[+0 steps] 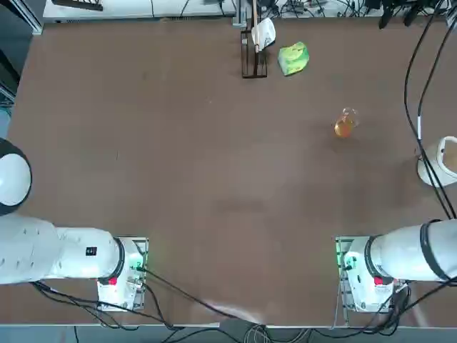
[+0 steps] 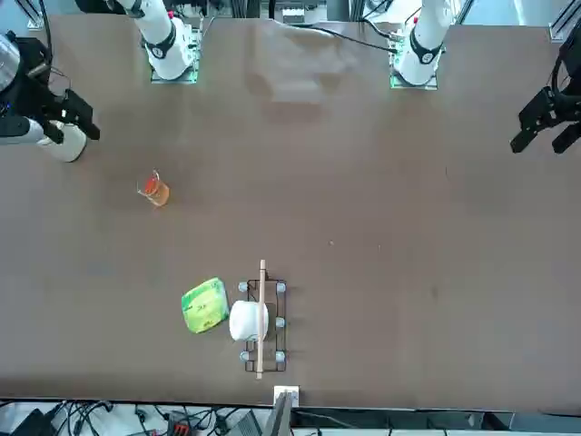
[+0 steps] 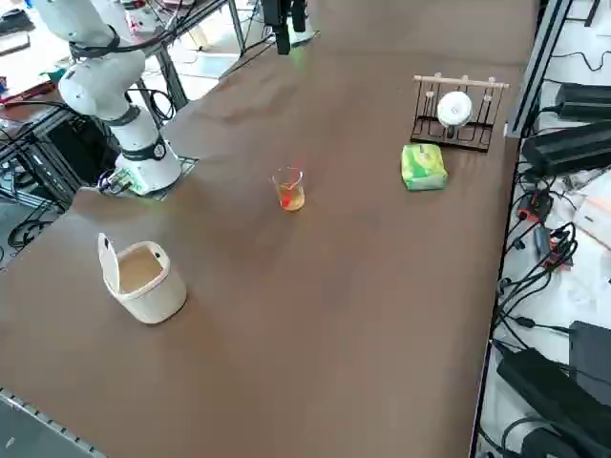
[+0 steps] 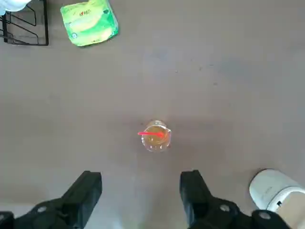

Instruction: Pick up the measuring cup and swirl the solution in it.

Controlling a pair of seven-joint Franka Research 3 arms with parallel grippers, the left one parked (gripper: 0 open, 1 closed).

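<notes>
The measuring cup (image 1: 345, 125) is a small clear glass vessel standing upright on the brown table, right of the middle. The orange solution (image 4: 155, 137) fills its lower part, and a red mark shows at its mouth. It also shows in the front view (image 2: 154, 190) and the right side view (image 3: 289, 189). My right gripper (image 4: 140, 191) hangs high over the table, open, with nothing between its fingers (image 4: 88, 191). In the wrist view the cup sits a little beyond the fingertips, roughly centred on the gap. From the front, the gripper (image 2: 80, 118) is at the table's edge, apart from the cup.
A white cup-like container (image 3: 143, 277) stands near the table's right edge, beside the gripper. A green packet (image 1: 293, 58) and a dark wire rack (image 1: 251, 53) holding a white object sit at the far edge. Cables run along the right side.
</notes>
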